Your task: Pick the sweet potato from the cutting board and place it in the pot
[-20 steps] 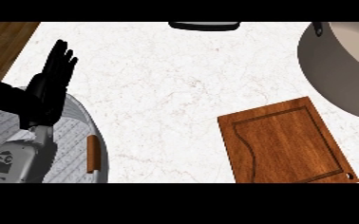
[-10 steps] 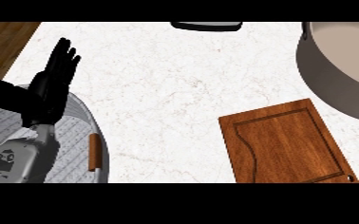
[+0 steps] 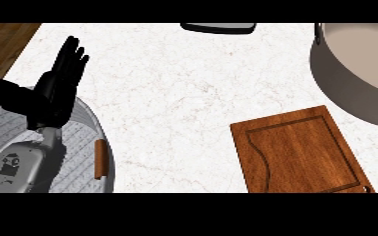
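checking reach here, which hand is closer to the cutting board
Only the left hand shows, open with fingers up at the view's left edge, well apart from the cutting board at lower right. The right hand is out of view, so the two cannot be compared.

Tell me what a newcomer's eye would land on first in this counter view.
The black left robot hand stands out first, open with fingers up at the view's left edge, resting above its grey forearm. Next comes the wooden cutting board at the lower right on the white marbled counter; no sweet potato shows on it. The grey pot is cut off by the right edge, just beyond the board's far corner.
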Available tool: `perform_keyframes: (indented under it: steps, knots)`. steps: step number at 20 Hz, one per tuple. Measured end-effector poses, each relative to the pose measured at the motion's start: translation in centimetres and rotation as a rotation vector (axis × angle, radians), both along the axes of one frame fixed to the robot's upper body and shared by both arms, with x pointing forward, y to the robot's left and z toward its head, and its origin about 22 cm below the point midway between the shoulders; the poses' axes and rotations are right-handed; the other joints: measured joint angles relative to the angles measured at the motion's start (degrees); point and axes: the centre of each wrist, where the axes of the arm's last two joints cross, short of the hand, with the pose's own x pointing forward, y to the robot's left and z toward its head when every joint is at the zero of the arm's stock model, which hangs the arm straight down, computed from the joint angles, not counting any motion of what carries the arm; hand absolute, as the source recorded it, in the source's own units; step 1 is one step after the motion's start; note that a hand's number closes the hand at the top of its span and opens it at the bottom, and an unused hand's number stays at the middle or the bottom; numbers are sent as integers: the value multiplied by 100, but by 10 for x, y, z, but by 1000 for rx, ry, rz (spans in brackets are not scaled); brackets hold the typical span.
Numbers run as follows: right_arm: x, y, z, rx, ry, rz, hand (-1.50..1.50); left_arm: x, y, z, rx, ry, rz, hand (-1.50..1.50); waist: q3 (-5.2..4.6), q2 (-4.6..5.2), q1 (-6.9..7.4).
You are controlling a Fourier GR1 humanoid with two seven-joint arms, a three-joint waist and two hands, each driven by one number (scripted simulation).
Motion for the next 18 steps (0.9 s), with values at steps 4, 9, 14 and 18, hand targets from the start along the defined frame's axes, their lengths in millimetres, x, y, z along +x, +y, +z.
perform_keyframes:
  steps: [4,9,14,18]
  knots:
    - [1,0,-6,144,26,46,-150,-1,1,0,-3,-1,7,0,-2,-16,-33]
    - [1,-4,0,327,13,28,-150,-2,3,-1,1,-2,10,0,35,9,-31]
    - [-3,-14,5,513,-2,-19,-150,-2,3,0,-1,3,18,0,122,73,-7]
    - [-11,-26,14,596,0,-41,-150,-3,1,1,-1,-3,23,0,161,115,6]
